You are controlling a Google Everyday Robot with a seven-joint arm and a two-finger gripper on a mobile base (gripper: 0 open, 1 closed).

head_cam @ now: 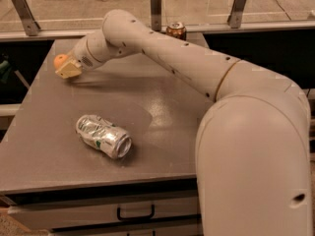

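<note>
My gripper (pixel 67 69) hangs low over the far left part of the grey table (pixel 162 107), at the end of the long white arm that reaches in from the right. A small orange round thing (pixel 59 59) shows right against the gripper's far side; whether it is held I cannot say. A crushed silver can (pixel 104 136) lies on its side nearer the front, well apart from the gripper. A brown can (pixel 175 30) stands upright at the table's back edge.
The arm's big white body (pixel 256 156) fills the right side of the view. A rail with metal posts (pixel 156 1) runs behind the table. A drawer with a black handle (pixel 135 213) sits under the front edge.
</note>
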